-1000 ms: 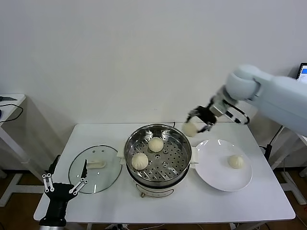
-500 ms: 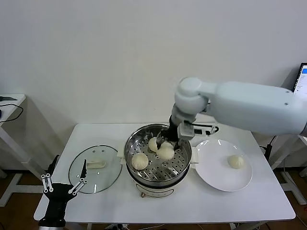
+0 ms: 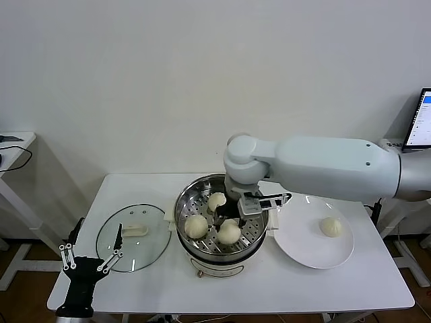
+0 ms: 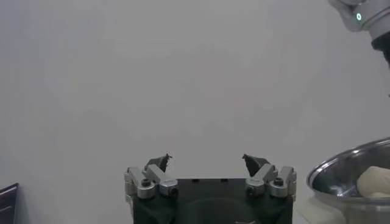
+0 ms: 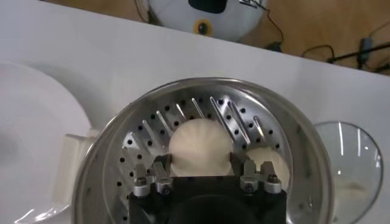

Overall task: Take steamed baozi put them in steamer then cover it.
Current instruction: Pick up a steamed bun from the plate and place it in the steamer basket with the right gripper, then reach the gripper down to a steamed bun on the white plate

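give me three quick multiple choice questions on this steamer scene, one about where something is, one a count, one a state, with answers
1. Where is the glass lid?
A. on the steamer
B. flat on the table, left of the steamer
C. on the white plate

2. How many baozi are in the steamer?
A. one
B. three
C. four

3. How is the right gripper?
A. down in the steamer around a baozi
B. parked off the table
C. over the white plate

Answers:
1 B, the lid lies on the table beside the steamer.
2 B, two buns sit on the perforated tray and a third is held just above it; a fourth is on the white plate.
3 A, its fingers flank the front baozi; the left gripper waits open.
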`<control>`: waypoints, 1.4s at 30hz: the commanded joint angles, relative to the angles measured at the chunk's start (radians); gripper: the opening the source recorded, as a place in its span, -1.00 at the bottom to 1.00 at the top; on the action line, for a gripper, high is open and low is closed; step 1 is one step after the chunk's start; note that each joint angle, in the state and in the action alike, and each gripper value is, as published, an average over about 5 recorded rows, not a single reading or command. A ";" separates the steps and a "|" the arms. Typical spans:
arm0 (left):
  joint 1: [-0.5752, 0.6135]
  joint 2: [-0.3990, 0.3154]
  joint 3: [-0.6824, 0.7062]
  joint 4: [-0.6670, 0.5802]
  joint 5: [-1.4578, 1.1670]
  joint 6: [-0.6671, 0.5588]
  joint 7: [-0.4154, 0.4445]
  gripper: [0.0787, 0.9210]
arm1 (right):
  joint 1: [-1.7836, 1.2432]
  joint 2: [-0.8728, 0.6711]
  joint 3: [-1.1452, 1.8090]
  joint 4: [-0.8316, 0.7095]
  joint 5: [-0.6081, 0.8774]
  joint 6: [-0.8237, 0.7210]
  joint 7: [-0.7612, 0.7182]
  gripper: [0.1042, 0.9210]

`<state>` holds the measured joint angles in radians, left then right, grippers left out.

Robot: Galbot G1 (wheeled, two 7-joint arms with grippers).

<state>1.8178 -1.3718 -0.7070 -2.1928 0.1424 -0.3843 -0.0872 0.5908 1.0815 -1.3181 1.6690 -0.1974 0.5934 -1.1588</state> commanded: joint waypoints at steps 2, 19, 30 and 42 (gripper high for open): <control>-0.001 0.001 -0.003 0.006 -0.001 -0.005 -0.002 0.77 | -0.044 0.050 -0.011 0.000 -0.040 0.017 -0.005 0.34; -0.004 -0.001 -0.011 0.011 -0.002 -0.008 -0.004 0.77 | -0.025 -0.036 0.103 0.018 -0.008 -0.009 -0.031 0.75; -0.008 0.004 -0.007 0.011 -0.001 -0.007 -0.003 0.77 | 0.030 -0.451 0.286 -0.269 0.386 -0.458 -0.105 0.76; -0.007 0.005 -0.003 0.000 0.003 -0.001 -0.002 0.77 | -0.266 -0.586 0.263 -0.628 0.366 -0.600 -0.017 0.76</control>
<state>1.8068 -1.3668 -0.7077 -2.1862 0.1440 -0.3877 -0.0905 0.5106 0.6478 -1.0945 1.2922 0.1031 0.1596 -1.2188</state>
